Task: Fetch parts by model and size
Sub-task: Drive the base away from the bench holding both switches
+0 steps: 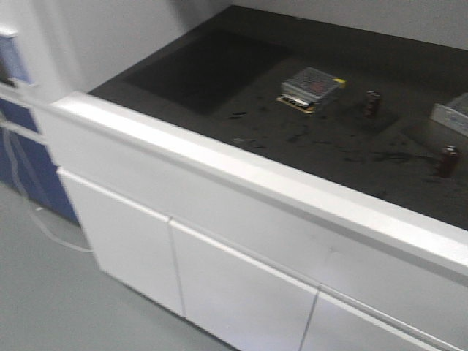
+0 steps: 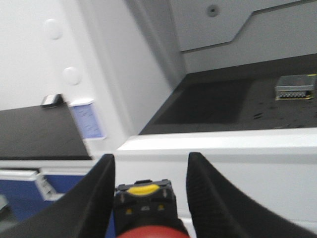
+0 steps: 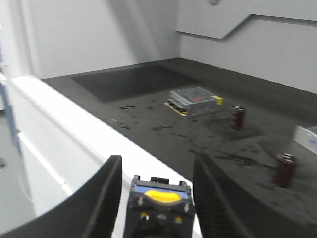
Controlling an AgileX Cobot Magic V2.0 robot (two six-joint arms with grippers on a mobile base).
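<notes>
No legible text, number or brand in any view.
- Silver box [image 1: 311, 89]: red patch on top and yellow sticker [image 1: 341, 83] at 1 corner; print too blurred to read.
- Pale blue card [image 2: 88, 119] on the white pillar: faint lines, illegible.
- Red-capped switch [image 2: 143, 206] and blue-based switch [image 3: 159, 208]: small pale marks on the black bodies, unreadable.

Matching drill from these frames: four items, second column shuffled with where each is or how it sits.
1 red-capped switch
2 blue-based switch
3 silver power supply box
4 capacitor

a upright on the counter
b between the right fingers
c flat on the counter
d between the left fingers

Pairs: 1-d, 2-b, 3-c, 4-a
</notes>
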